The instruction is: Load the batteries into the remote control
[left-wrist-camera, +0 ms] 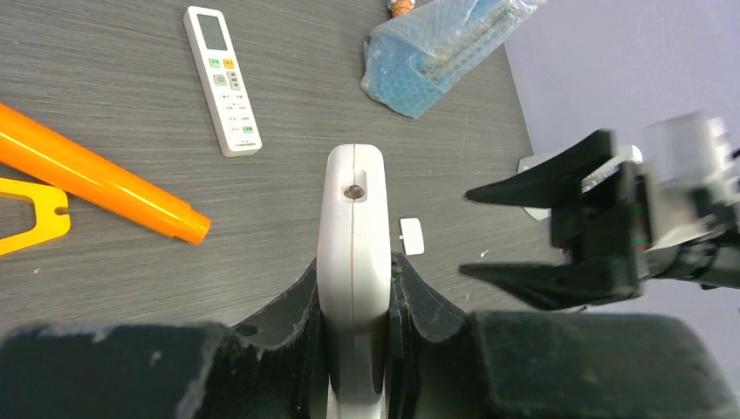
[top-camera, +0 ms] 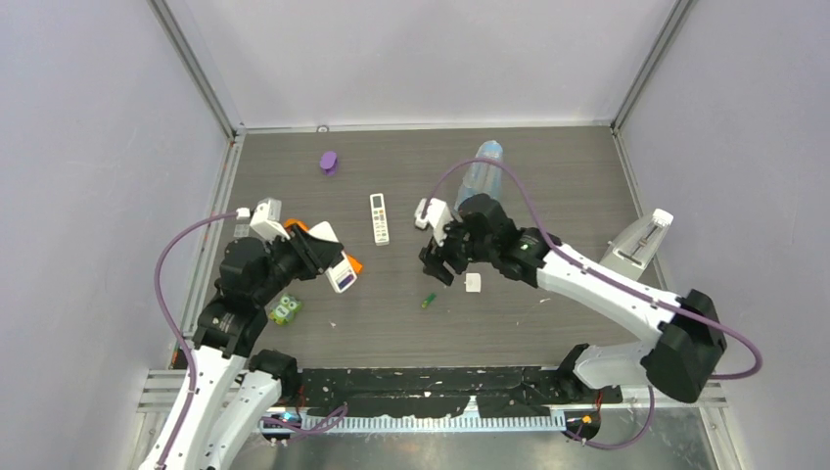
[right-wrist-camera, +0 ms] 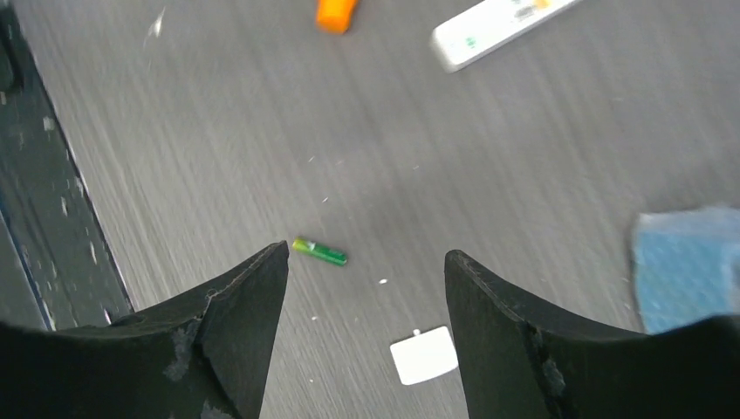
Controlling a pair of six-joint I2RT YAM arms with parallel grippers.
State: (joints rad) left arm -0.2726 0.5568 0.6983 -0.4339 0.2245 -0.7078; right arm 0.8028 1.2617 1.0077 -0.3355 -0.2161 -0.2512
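A white flat remote (top-camera: 379,217) lies face up on the dark table (top-camera: 548,176), and the rest is placed from it. On the left arm's side of the flat remote and nearer the arm bases, the left gripper (top-camera: 325,257) is closed firmly on a second white remote, the held remote (top-camera: 342,272). In the left wrist view this held remote (left-wrist-camera: 352,236) stands on edge between the fingers (left-wrist-camera: 284,305), its rounded end pointing away from the wrist and a small screw hole showing near that end. Under it, between it and the flat remote (left-wrist-camera: 222,80), lies an orange tube (left-wrist-camera: 96,179), with a yellow piece (left-wrist-camera: 30,214) beside the tube. On the right arm's side of the flat remote and slightly nearer the bases, the right gripper (top-camera: 438,269) has its jaws spread wide and grips nothing. The one green battery (top-camera: 428,302) lies on the table, nearer the bases than the flat remote. In the right wrist view the green battery (right-wrist-camera: 319,252) lies flat in the gap between the fingers, touching neither. A small white cover (right-wrist-camera: 424,355) lies near the battery. Beyond the flat remote, toward the back wall, sit a purple object (top-camera: 329,162) and a blue bubble-wrapped bundle (left-wrist-camera: 436,52).
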